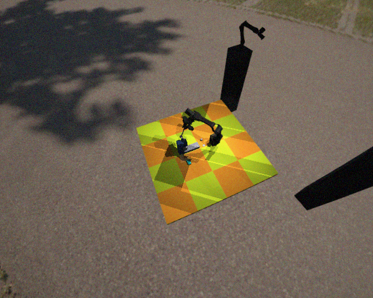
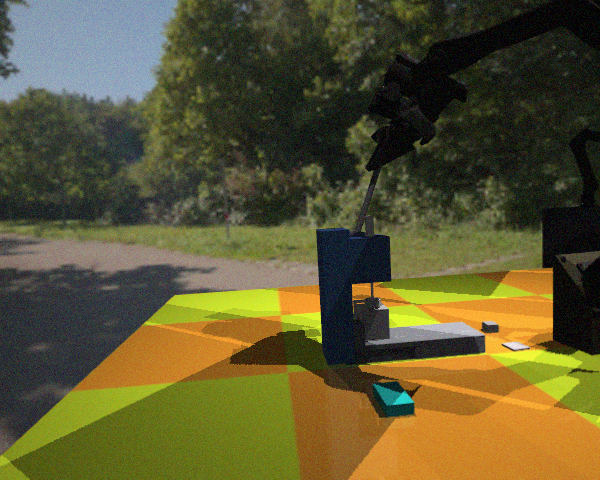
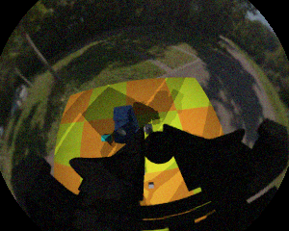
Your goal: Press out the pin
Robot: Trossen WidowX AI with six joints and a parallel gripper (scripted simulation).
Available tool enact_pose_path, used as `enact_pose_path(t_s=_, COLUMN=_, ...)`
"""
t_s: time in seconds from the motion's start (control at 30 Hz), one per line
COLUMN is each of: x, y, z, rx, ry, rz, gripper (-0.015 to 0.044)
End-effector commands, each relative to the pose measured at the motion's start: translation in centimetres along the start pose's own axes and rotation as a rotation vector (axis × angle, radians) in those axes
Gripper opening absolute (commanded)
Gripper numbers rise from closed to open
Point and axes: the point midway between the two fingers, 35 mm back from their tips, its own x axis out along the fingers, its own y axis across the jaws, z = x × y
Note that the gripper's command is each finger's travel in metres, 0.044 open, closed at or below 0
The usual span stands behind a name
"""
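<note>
Exterior view: the black arm point(image 1: 203, 118) point(image 2: 489, 43) reaches in from the upper right of the frame, its gripper point(image 1: 184, 127) point(image 2: 377, 164) point(image 3: 152, 129) tilted down to the left above the blue press point(image 1: 181, 146) point(image 2: 335, 294) point(image 3: 123, 120) near mid-frame. Fingers clamped on the upper end of the lever point(image 1: 183, 131) point(image 2: 367, 198), a thin grey rod, which rises from the top of the press and leans to the right. Just right of it, a short pale post point(image 2: 369, 225) stands upright. The grey block point(image 2: 377, 322) sits on the press bed point(image 1: 192, 147) point(image 2: 429, 338), at its left end, beneath the overhang and beside the blue column. A thin punch point(image 2: 371, 290) comes down to the small dark round piece on the block's top; whether they touch, cannot tell. Right of the bed lie a small grey cube point(image 1: 201, 139) point(image 2: 489, 326) point(image 3: 151, 185) and a flat pale piece point(image 1: 203, 145) point(image 2: 515, 346). A teal block point(image 1: 188, 162) point(image 2: 393, 398) point(image 3: 106, 138) lies on the orange and lime checkered mat point(image 1: 231, 179) point(image 2: 471, 439) point(image 3: 135, 91), lower centre-right of the exterior frame, apart from the press.
</note>
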Motion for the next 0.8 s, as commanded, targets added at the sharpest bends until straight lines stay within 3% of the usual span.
enact_pose_path(t_s=0.0, x=-0.3, y=0.0, z=-0.9, rx=0.009, ry=0.007, rz=-0.002, gripper=0.0)
enact_pose_path(t_s=0.77, x=-0.9, y=0.0, z=-2.7, rx=0.01, ry=0.007, rz=-0.003, gripper=0.0)
